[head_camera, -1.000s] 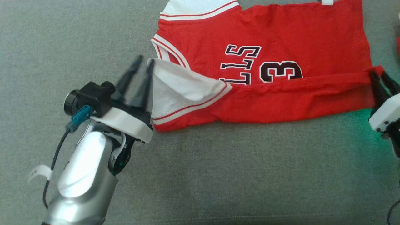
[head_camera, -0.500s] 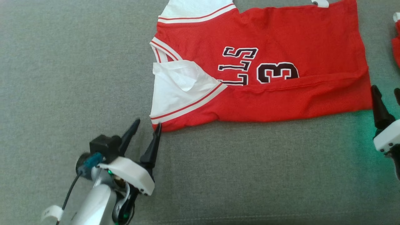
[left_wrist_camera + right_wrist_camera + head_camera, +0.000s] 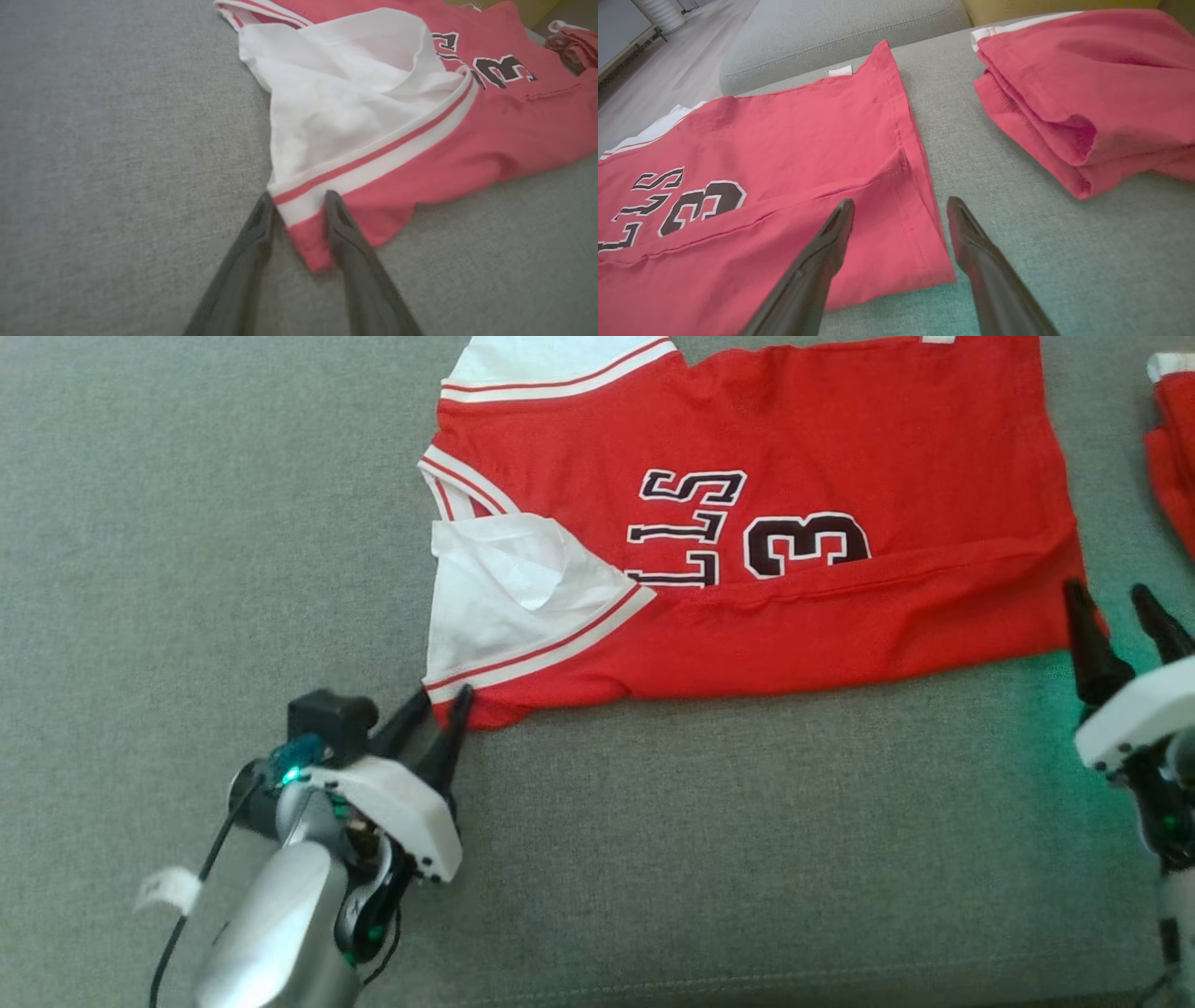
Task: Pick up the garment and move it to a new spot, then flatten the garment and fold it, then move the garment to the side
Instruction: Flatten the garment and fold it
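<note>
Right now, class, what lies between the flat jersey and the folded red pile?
Just a bare strip of grey cushion; the right wrist view shows it between jersey and folded red pile, which lie apart.

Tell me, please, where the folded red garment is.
In the right wrist view, the folded garment lies upper right on the grey cushion, right of the jersey, not touching it.
</note>
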Motion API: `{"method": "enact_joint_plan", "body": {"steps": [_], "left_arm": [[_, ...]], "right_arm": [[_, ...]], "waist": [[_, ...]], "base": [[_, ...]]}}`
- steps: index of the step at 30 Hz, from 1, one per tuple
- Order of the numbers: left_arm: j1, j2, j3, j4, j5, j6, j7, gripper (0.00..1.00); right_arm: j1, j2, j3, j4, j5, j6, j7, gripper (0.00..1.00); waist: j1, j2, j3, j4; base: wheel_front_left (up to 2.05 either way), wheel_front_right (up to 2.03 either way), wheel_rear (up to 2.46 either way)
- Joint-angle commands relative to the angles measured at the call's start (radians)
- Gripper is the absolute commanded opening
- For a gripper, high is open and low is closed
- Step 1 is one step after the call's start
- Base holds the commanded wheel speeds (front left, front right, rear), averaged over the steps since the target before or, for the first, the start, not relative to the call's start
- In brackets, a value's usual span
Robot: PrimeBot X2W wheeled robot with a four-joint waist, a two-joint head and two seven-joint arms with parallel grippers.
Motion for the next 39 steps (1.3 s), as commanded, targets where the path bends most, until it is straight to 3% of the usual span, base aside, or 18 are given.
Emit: {"method": "enact_joint_plan", "body": {"steps": [1, 2, 8, 14, 15, 16, 17, 30, 39], "left_arm": [[-0.012, 0.015, 0.017, 0.002, -0.003, 0.01, 0.028, 0.16], [-0.012, 0.016, 0.014, 0.003, -0.005, 0.008, 0.037, 0.0], [-0.01, 0.026, 0.006, -0.021, -0.012, 0.002, 0.048, 0.0], [0.002, 0.038, 0.008, -0.041, -0.023, 0.001, 0.05, 0.0], [0.005, 0.04, 0.008, -0.044, -0.025, 0.001, 0.05, 0.0], [0.009, 0.042, 0.007, -0.046, -0.026, 0.001, 0.051, 0.0], [0.013, 0.044, 0.007, -0.049, -0.028, 0.001, 0.052, 0.0], [0.163, 0.081, 0.014, -0.196, -0.055, 0.049, 0.091, 0.0], [0.305, 0.096, -0.009, -0.353, -0.055, 0.095, 0.127, 0.0]], "right_arm": [[-0.036, -0.013, 0.031, -0.004, -0.014, 0.007, 0.0, 1.0], [-0.045, -0.012, 0.038, 0.016, -0.023, 0.007, -0.001, 1.0], [-0.071, -0.029, 0.061, 0.15, -0.101, 0.007, 0.015, 1.0], [-0.075, -0.028, 0.073, 0.203, -0.104, 0.007, 0.011, 1.0], [-0.077, -0.032, 0.076, 0.21, -0.106, 0.007, 0.003, 0.59], [-0.077, -0.036, 0.082, 0.217, -0.107, 0.007, -0.003, 0.1], [-0.076, -0.04, 0.086, 0.223, -0.105, 0.007, -0.007, 0.0], [0.062, -0.121, 0.126, 0.146, -0.012, 0.007, -0.069, 0.0], [0.236, -0.154, 0.061, 0.047, 0.027, 0.007, -0.034, 0.0]], "waist": [[0.0, 0.0, -0.001, 0.0], [0.0, 0.0, -0.003, 0.0], [0.0, 0.0, -0.017, 0.024], [0.0, 0.0, -0.027, 0.03], [0.0, 0.0, -0.03, 0.03], [0.0, 0.0, -0.034, 0.031], [0.0, 0.0, -0.037, 0.032], [0.0, 0.0, -0.103, 0.038], [0.0, 0.0, -0.149, 0.058]], "base": [[0.0, 0.0, 0.0], [0.0, 0.0, 0.0], [0.0, 0.0, 0.0], [0.0, 0.0, 0.0], [0.0, 0.0, 0.0], [0.0, 0.0, 0.0], [0.0, 0.0, 0.0], [0.0, 0.0, 0.0], [0.0, 0.0, 0.0]]}}
